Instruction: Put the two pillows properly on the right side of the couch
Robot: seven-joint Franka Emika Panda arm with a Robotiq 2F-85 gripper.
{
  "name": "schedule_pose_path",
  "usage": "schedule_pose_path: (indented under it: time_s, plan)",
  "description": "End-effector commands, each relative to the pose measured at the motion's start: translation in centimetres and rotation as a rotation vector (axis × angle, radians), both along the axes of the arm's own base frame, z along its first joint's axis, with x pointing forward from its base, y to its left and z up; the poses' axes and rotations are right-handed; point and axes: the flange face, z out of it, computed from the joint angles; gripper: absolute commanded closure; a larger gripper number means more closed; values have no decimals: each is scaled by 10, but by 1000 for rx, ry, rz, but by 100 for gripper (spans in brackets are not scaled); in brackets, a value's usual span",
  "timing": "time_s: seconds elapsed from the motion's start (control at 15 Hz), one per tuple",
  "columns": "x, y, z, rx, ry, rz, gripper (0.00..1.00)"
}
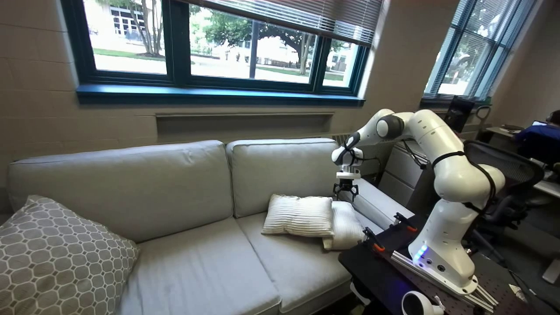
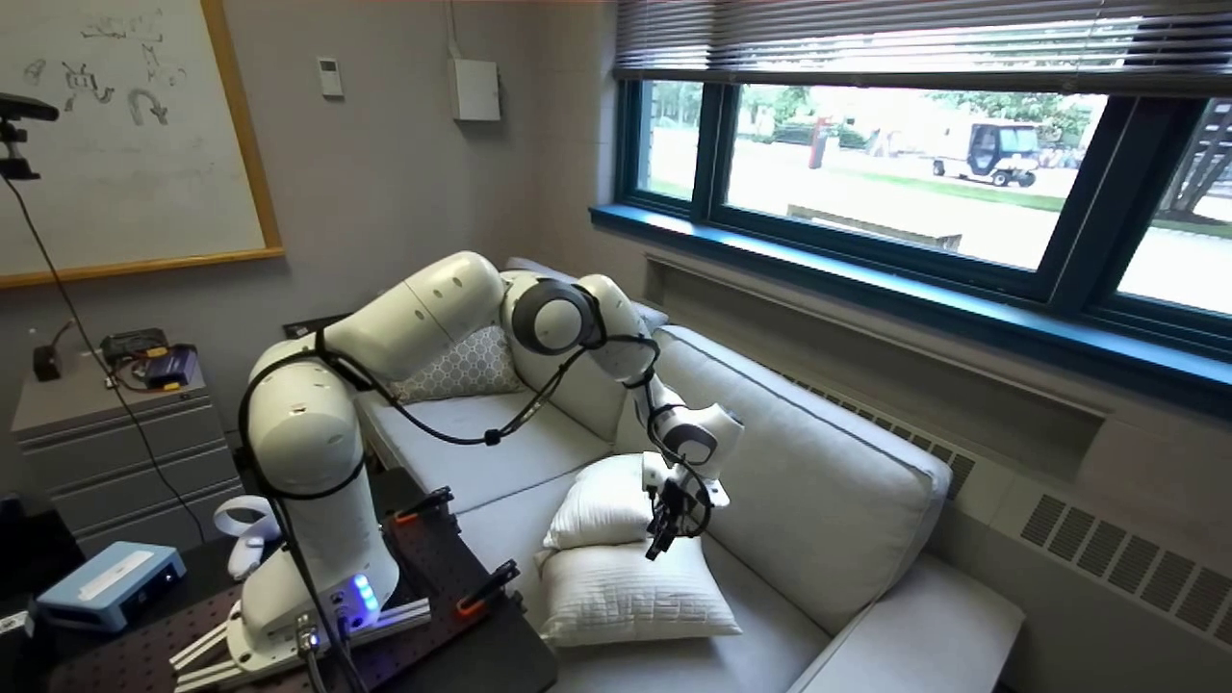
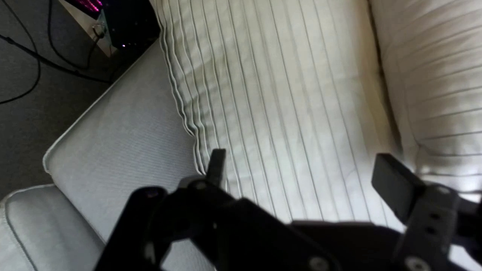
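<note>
Pillows (image 2: 640, 602), two of them, lie together on the couch (image 1: 188, 267), on the seat next to the armrest (image 2: 934, 626). Only the wrist view lets me follow the wavy, bunched edge of the pillow nearer the armrest (image 3: 271, 94); in an exterior view I see instead how the second pillow (image 1: 297, 216) hides part of its neighbour. Both are off-white, plump and slightly rumpled, with narrow pleats, those on one running at an angle to those on the other. The tool (image 1: 345, 196) hangs over the pillow nearer the armrest, its fingers (image 3: 216, 165) spread wide; the second pillow lies off past one of them. Whether the tips touch the cloth I can't tell. The robot arm (image 1: 455, 166) stands on a dark desk (image 1: 369, 267) in front of the couch. At the couch's other end, in both exterior views, sits a larger grey patterned pillow (image 1: 65, 258). Farther out, an exterior view takes in a whiteboard (image 2: 125, 135) with sketches; in an exterior view I also find a black office chair (image 1: 520, 170) and someone in blue (image 1: 540, 133).
</note>
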Motion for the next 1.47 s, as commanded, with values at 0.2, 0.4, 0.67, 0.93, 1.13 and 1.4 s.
schedule_pose_path:
  time_s: [0.2,0.4,0.67,0.93,1.13,1.4]
  plan:
    - [22,-44,-77,5,-190,-259,0]
    - [24,-68,-102,-19,-304,-381,0]
    - [17,-98,-118,-32,-330,-490,0]
    - [15,-114,-123,-38,-314,-550,27]
    - [16,-109,-112,14,-274,-553,4]
    - [28,-88,-107,130,-222,-532,1]
